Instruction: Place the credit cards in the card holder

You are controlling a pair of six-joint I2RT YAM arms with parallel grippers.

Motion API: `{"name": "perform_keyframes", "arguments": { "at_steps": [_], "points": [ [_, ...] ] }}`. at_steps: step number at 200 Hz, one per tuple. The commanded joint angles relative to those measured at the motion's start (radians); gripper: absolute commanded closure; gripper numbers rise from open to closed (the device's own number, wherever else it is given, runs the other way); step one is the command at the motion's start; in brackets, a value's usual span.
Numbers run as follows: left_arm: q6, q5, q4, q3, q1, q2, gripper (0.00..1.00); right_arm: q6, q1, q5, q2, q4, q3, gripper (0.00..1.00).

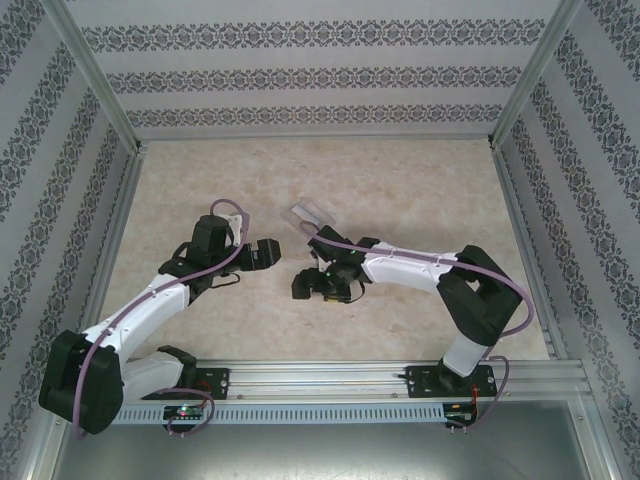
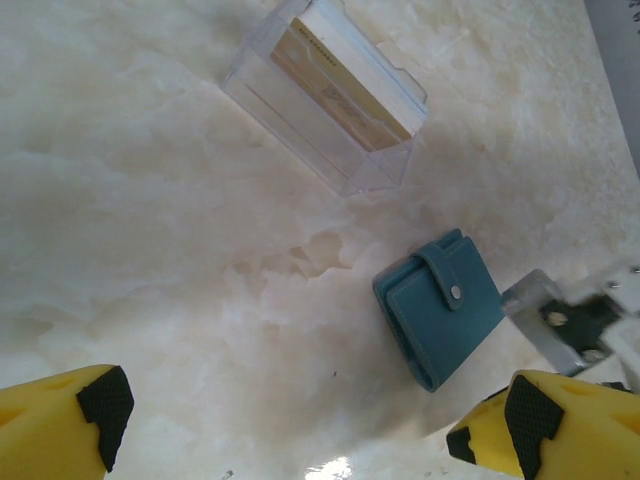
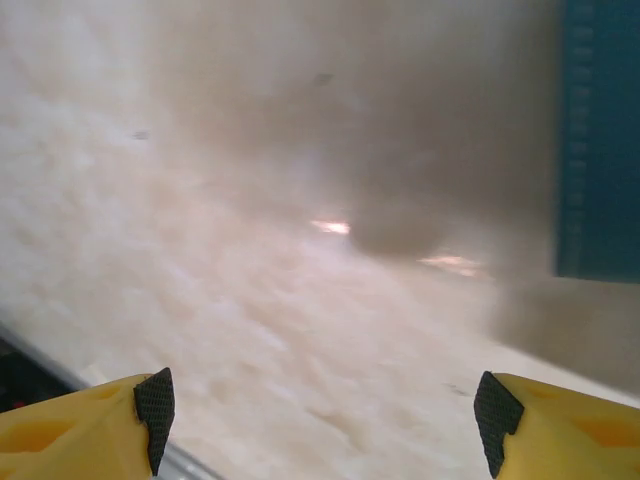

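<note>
The card holder is a teal wallet, lying closed and snapped on the marble table; its edge also fills the right side of the right wrist view. The credit cards stand stacked inside a clear plastic stand, beyond the wallet. My left gripper hovers open above bare table, short of the wallet, nothing between its fingers. My right gripper is open and low over the table, the wallet off to its right. In the top view the left gripper and right gripper face each other mid-table.
The clear stand sits just behind the two grippers. Part of the right arm's metal wrist shows beside the wallet. Patterned walls enclose the table, and a rail runs along the near edge.
</note>
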State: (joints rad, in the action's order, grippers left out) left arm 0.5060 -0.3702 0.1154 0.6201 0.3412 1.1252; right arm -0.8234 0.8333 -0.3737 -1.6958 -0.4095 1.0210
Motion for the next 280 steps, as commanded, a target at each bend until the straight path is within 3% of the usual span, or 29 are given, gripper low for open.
{"name": "perform_keyframes", "arguments": {
  "at_steps": [1,23,42,68,101,162,193,233,280],
  "points": [
    [0.008,0.021,0.018,-0.011,0.013,-0.017,0.02,0.037,-0.048,0.056,0.048,-0.054,0.033,0.17],
    [0.007,0.010,0.036,-0.011,0.012,-0.023,0.02,0.197,-0.105,0.296,0.057,-0.223,0.071,0.16],
    [0.019,-0.026,0.009,-0.024,0.012,-0.025,0.02,0.245,-0.206,0.333,0.056,-0.235,0.035,0.17],
    [0.055,-0.082,-0.050,-0.051,0.014,-0.028,0.03,0.281,-0.317,0.249,0.071,-0.164,-0.035,0.21],
    [0.086,-0.122,-0.102,-0.072,0.018,0.006,0.04,0.273,-0.326,0.126,0.055,-0.102,-0.063,0.28],
    [0.098,-0.133,-0.128,-0.075,0.022,0.082,0.04,0.109,-0.177,-0.175,0.045,0.132,-0.118,0.30],
    [0.086,-0.095,-0.071,-0.054,0.021,0.093,0.04,0.143,-0.103,-0.240,0.112,0.124,-0.091,0.26],
    [0.111,-0.094,-0.081,-0.054,0.022,0.144,0.05,0.333,-0.209,0.055,0.139,-0.102,-0.031,0.27],
    [0.189,-0.220,-0.237,-0.060,0.027,0.225,0.22,0.440,-0.268,0.093,-0.012,-0.097,0.055,0.32]
  ]
}}
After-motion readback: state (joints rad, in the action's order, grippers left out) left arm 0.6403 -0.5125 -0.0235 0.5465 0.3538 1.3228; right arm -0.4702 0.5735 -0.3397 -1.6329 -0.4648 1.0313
